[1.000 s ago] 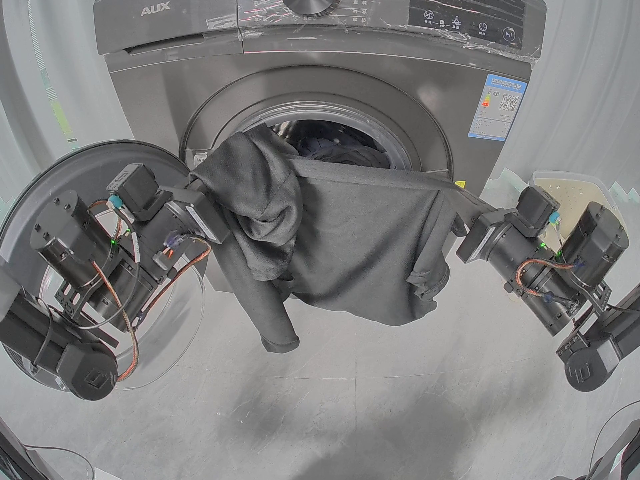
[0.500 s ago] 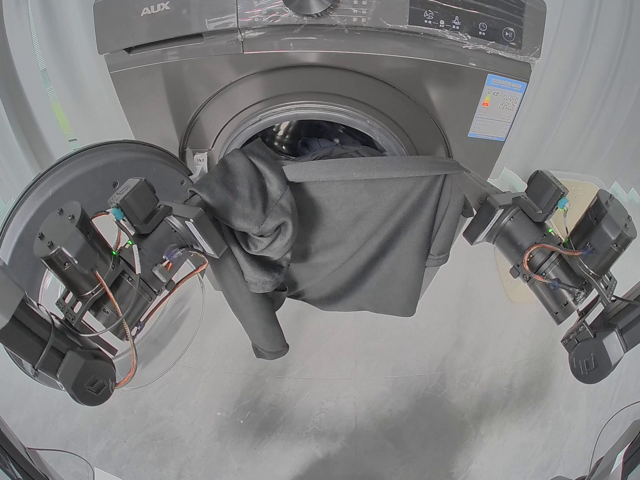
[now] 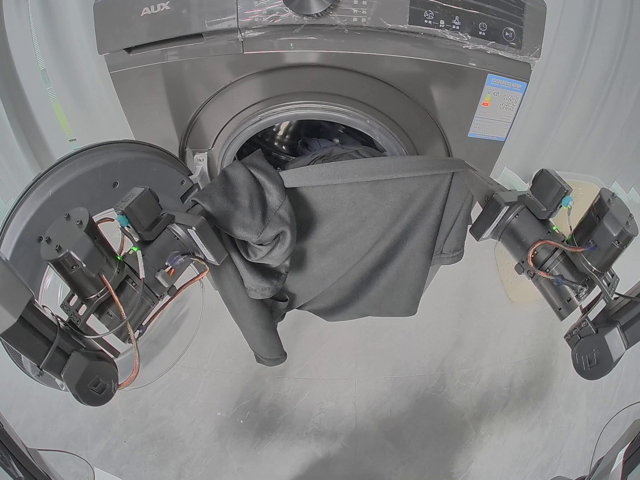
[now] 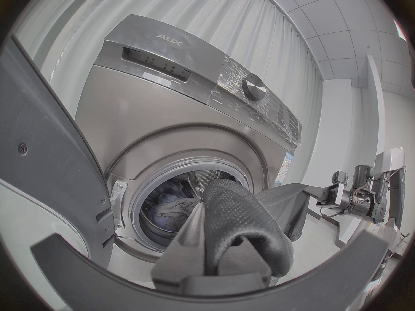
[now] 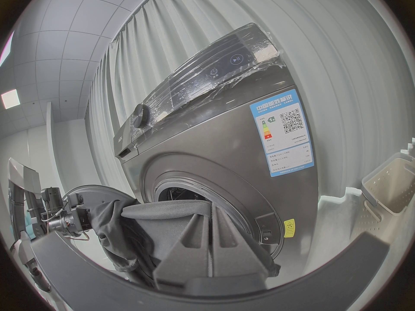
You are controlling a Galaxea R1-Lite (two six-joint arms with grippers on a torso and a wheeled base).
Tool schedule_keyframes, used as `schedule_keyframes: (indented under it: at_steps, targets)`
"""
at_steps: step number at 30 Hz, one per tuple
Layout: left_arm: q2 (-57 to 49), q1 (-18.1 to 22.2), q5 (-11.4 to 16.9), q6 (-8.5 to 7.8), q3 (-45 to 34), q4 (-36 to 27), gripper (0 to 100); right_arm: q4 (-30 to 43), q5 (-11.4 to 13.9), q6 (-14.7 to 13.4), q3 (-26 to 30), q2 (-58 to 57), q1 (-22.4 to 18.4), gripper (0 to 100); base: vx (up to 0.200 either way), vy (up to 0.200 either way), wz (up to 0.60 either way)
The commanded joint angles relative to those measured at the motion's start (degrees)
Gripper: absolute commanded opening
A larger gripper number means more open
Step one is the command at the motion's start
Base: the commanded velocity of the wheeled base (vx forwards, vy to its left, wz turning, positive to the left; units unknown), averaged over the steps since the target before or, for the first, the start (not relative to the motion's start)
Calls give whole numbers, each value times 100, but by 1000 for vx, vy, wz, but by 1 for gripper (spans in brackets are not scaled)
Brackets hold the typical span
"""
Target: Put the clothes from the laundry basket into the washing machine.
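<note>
Dark garment (image 3: 363, 235) hangs stretched betw. both arms, just in front of the washing machine (image 3: 167, 95) mouth, not inside yet. Left end effector (image 3: 199, 200) is clamped on a bunched corner; right end effector (image 3: 477, 189) pinches the right edge. Looks soft, light and floppy, w/ a sleeve dangling low. Top-hem grips seem best, imo.

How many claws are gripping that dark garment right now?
2. The left claw pinches the garment's bunched end by the open door; the right claw pinches its stretched corner.
</note>
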State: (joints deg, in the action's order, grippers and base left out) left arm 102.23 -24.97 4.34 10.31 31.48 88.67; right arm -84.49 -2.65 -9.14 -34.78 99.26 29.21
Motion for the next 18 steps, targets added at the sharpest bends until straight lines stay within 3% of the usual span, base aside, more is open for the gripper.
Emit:
schedule_keyframes:
  at_steps: [1,18]
  targets:
    - [-19,18,-12,15,34,1,0,-6,1,0,6,24,-56,0,0,0,0]
    - [-256,27,-12,32,201,10,0,-15,1,0,-38,32,-56,0,0,0,0]
